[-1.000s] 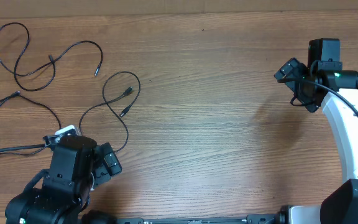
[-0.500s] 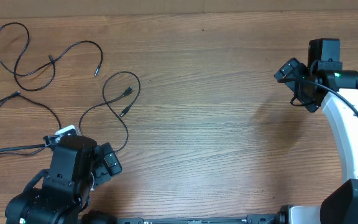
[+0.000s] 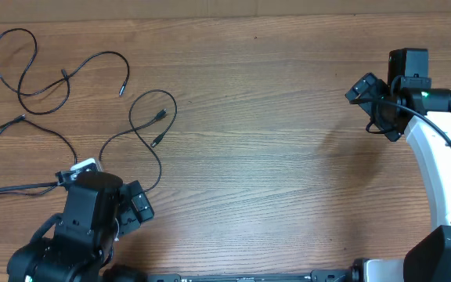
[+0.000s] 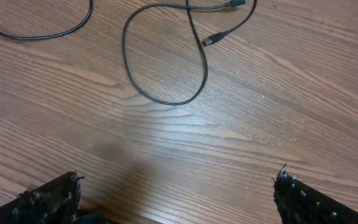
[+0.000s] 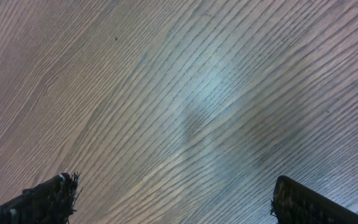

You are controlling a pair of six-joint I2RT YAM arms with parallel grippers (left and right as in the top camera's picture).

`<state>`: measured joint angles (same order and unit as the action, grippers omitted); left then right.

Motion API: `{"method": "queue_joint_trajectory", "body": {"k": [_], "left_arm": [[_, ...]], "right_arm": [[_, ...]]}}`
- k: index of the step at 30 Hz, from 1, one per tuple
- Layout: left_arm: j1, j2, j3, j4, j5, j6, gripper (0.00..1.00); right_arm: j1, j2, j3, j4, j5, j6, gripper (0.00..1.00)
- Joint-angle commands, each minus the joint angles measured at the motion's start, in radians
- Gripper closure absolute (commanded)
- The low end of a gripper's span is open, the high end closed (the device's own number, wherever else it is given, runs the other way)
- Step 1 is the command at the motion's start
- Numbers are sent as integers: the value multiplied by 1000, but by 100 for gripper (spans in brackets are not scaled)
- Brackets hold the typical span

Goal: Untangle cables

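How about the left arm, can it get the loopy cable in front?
Probably yes: the left end effector is open, and the cable loop lies just ahead with nothing between them.

I can read no words, numbers, brands or signs anywhere. My left tool (image 4: 178, 175) and right tool (image 5: 174, 179) show no lettering, and the small white piece (image 3: 85, 165) by my left arm is too small to make out.

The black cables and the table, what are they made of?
The cables look like thin cords with a smooth black rubbery or plastic skin, because they bend into soft loops. One plug has a small tip that looks like metal. The table looks like wood, brown with long grain lines and a slight sheen. It could also be a wood-look coating.
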<state>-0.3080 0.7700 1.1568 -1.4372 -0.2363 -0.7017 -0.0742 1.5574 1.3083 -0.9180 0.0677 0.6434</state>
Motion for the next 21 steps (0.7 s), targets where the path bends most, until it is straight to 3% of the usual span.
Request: {"method": "queue_joint_trajectory", "body": {"k": [1,13,21], "left_arm": [[-4,-73,-16,10,-8,-8,0],[148,-389,-107,39,-44,-8,0],[153,-559,-311,240,-59,66,0]], "right_arm": [[-1,-8,21,3,10,4,0],[-1,-8,21,3,10,4,0],[-1,-8,21,3,10,4,0]]}}
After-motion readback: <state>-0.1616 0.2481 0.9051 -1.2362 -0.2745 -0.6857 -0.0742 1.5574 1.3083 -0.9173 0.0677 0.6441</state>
